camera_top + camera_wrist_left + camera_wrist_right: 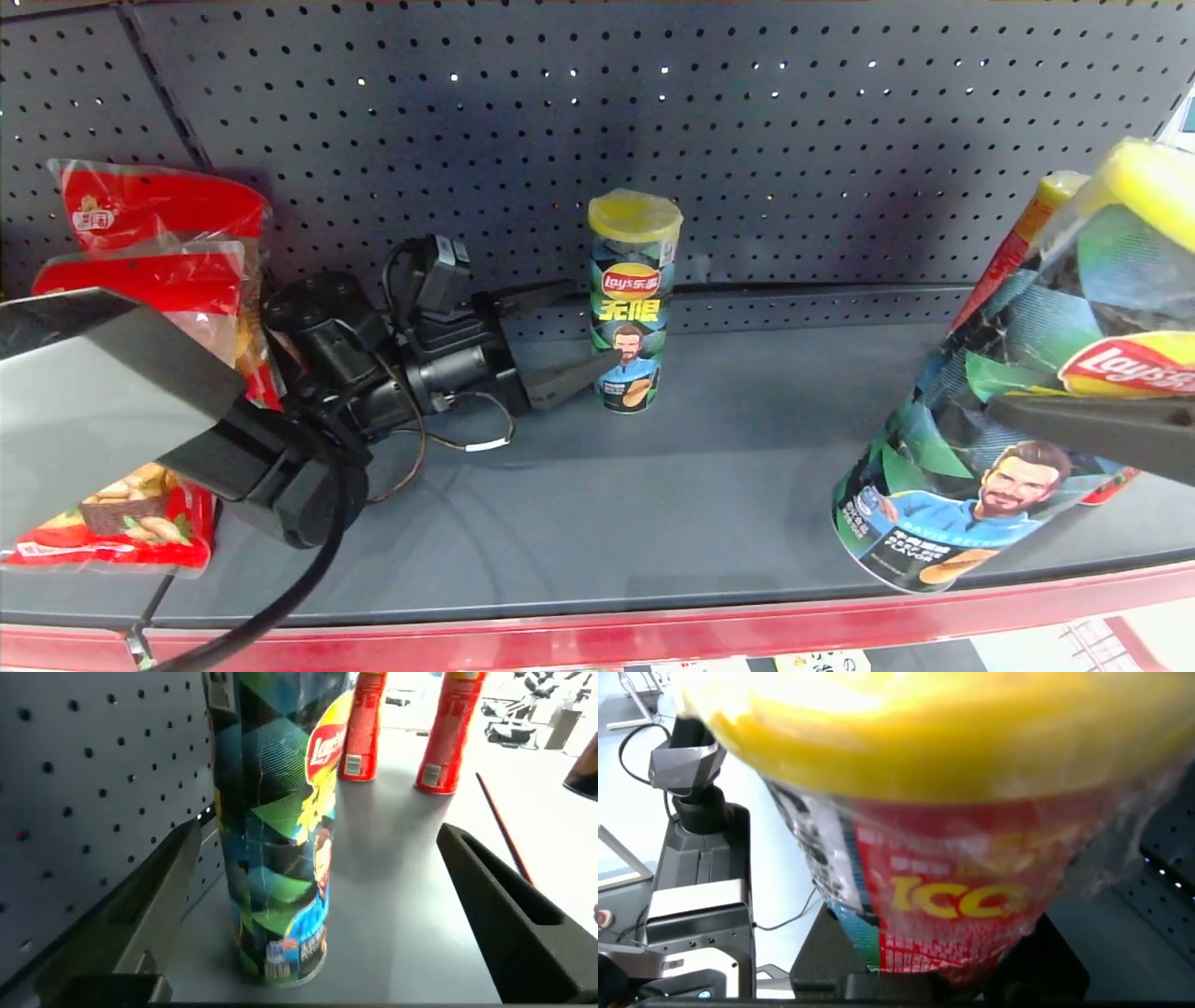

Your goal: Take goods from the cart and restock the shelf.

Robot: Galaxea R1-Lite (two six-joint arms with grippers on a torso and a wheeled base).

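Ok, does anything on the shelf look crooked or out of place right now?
Yes: the wrapped bundle of cans in the right gripper is tilted well off upright, its base looking close to the front edge of the shelf. The single can stands upright between the open fingers of the left gripper.

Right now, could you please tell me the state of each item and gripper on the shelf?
Green chip can: upright on the shelf, lid on, not gripped.
Left gripper: open, fingers either side of that can.
Wrapped can bundle: tilted, lids on.
Right gripper: shut on the wrapped can bundle.
Red snack bags: propped against the back panel.
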